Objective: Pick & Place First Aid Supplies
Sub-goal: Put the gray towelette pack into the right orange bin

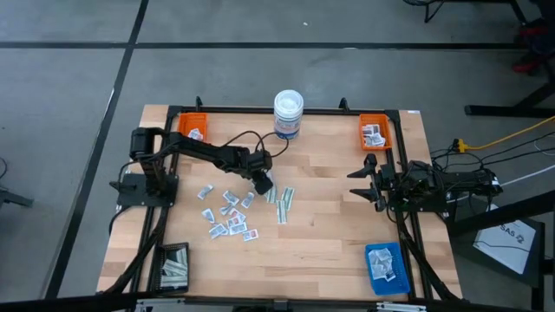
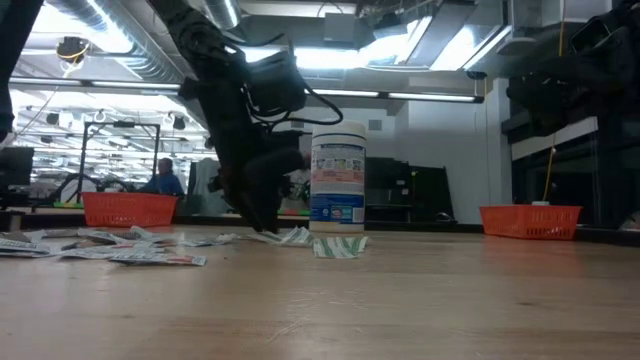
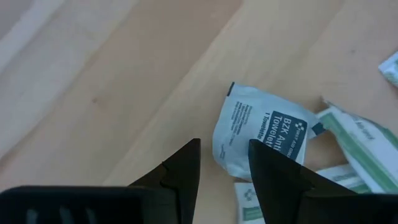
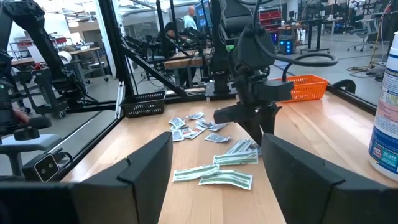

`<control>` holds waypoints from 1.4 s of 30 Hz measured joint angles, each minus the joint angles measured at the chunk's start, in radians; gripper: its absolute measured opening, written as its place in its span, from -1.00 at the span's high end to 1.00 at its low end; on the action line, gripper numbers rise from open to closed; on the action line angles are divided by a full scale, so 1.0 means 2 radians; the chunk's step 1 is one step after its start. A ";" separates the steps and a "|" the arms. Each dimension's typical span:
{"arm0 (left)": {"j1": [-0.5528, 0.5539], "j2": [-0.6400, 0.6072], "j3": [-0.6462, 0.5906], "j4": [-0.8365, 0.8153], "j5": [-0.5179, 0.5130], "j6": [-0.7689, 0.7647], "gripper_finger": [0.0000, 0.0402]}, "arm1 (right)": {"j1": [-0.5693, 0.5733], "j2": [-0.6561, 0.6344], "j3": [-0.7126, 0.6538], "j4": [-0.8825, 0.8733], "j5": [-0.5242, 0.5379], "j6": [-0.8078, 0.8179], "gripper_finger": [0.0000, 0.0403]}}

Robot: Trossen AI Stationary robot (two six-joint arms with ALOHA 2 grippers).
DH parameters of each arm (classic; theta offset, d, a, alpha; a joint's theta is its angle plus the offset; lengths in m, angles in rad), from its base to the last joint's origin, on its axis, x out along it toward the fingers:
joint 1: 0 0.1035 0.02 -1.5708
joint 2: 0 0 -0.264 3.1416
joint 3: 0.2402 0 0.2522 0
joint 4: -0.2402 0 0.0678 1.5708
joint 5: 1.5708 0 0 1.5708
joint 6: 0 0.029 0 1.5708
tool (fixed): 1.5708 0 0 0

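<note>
A white packet with blue print (image 3: 258, 127) lies flat on the wooden table beside pale greenish strips (image 3: 357, 137). My left gripper (image 3: 224, 144) is open and points steeply down over the packet's near corner, with one finger on each side. In the high view it (image 1: 263, 184) stands mid-table, between several scattered packets (image 1: 227, 215) and the strips (image 1: 283, 204). My right gripper (image 1: 362, 181) waits open at the table's right edge, holding nothing. My left gripper comes from above at a slant, its fingers straddling the packet's corner (image 3: 219, 152). One finger (image 3: 273, 171) covers part of the packet. I cannot tell whether either finger touches it. The packet lies flat on the table.
A white tub with a blue label (image 1: 288, 113) stands at the far edge. Orange trays sit far left (image 1: 192, 126) and far right (image 1: 375, 132), a blue tray (image 1: 386, 265) near right, a black tray (image 1: 173, 267) near left. Bare wood lies between the strips and the right arm.
</note>
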 joint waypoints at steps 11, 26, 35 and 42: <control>0.002 -0.001 0.001 -0.011 -0.002 0.038 0.78 | 0.000 0.000 0.000 0.000 0.000 0.000 -0.22; -0.004 -0.047 -0.001 -0.011 -0.049 0.131 0.99 | 0.000 0.000 0.000 0.000 0.000 0.000 -0.22; -0.013 -0.104 0.000 0.007 -0.054 0.166 0.99 | 0.000 0.000 0.000 0.000 0.000 0.000 -0.22; -0.015 -0.107 0.000 0.011 -0.040 0.166 0.99 | 0.000 0.000 0.000 0.000 0.000 0.000 -0.22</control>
